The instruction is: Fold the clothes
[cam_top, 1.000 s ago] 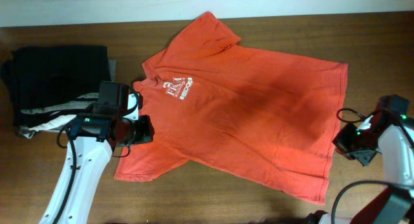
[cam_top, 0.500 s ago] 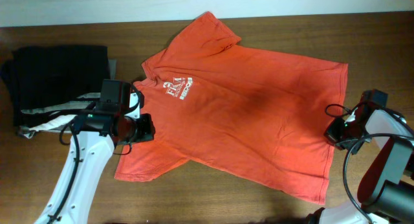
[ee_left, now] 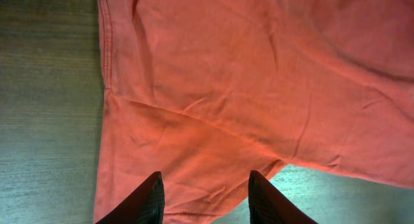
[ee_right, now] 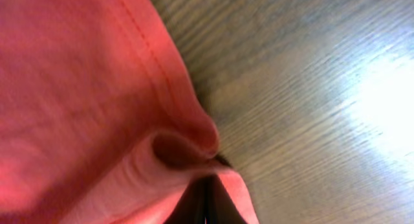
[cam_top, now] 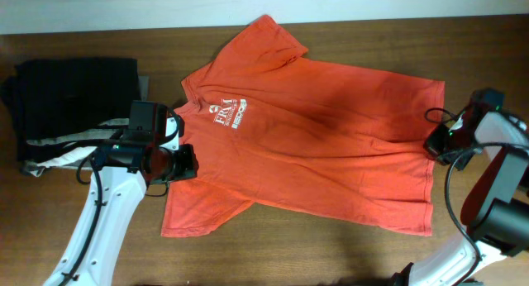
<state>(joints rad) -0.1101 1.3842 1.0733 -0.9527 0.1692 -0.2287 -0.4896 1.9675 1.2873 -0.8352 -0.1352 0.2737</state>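
Observation:
The orange-red T-shirt lies spread flat on the table, chest logo up, collar toward the left. My left gripper is open over the lower sleeve; in the left wrist view its two fingers straddle the sleeve cloth without pinching it. My right gripper is at the shirt's right hem edge. In the right wrist view its fingers are shut together on a bunched fold of the hem.
A stack of black, grey and white folded garments sits at the left of the table, just beyond my left arm. Bare wooden tabletop lies in front of the shirt and along its right side.
My right gripper moved up along the right hem and pulled it; the shirt's lower right corner shifted and the body wrinkled. The left arm barely moved.

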